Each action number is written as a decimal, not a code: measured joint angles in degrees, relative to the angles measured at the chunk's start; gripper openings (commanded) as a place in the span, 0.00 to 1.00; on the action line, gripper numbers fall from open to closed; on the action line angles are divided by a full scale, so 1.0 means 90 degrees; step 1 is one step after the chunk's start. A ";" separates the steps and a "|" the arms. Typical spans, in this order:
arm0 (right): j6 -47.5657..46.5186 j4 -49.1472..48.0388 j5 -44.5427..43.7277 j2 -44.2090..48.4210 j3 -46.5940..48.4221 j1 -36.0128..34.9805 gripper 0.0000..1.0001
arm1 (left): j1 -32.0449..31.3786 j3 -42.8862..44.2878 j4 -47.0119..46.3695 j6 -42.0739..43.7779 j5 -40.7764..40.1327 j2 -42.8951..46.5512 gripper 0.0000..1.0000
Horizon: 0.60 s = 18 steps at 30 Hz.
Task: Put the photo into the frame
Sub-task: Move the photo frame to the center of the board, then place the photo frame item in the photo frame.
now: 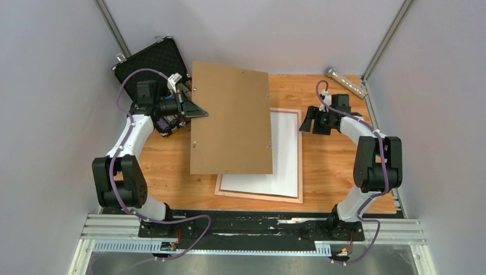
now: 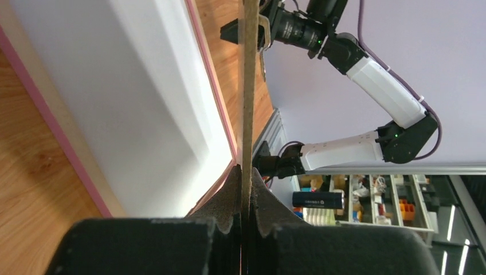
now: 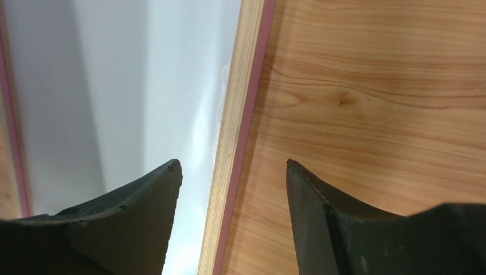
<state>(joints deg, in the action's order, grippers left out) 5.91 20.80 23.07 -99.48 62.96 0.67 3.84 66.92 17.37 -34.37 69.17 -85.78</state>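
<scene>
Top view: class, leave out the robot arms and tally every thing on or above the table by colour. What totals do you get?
Brown: 1, the board
Pink-edged: 1, the frame
White: 1, the sheet lying inside the frame
Black: 1, the case
Silver: 1, the tube
Total: 5

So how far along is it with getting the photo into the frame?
Seemingly done: a white sheet, perhaps the photo face down, lies inside the pink-edged wooden frame. In hand: the left gripper is shut on the brown backing board, raised over it; the right gripper is open above the right rail. Left: lowering the board onto the frame.
</scene>
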 measured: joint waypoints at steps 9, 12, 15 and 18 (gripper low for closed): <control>-0.0002 0.0202 0.0908 0.0663 -0.0019 0.0945 0.66 | -0.0692 0.0000 -0.0517 -0.0466 0.0134 -0.0843 0.00; -0.0019 0.0231 0.1144 0.0874 -0.0138 0.1188 0.66 | -0.0845 0.0000 -0.0600 -0.0478 0.0146 -0.1127 0.00; -0.0090 0.0279 0.1268 0.1095 -0.0357 0.1345 0.66 | -0.0969 0.0000 -0.0721 -0.0503 0.0146 -0.1399 0.00; -0.0177 0.0301 0.1331 0.1236 -0.0508 0.1370 0.66 | -0.1110 -0.0005 -0.0984 -0.0627 0.0136 -0.1656 0.00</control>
<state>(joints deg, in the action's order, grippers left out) 4.32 23.51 35.05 -88.36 58.39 12.99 -6.15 66.87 8.51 -40.01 70.39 -100.68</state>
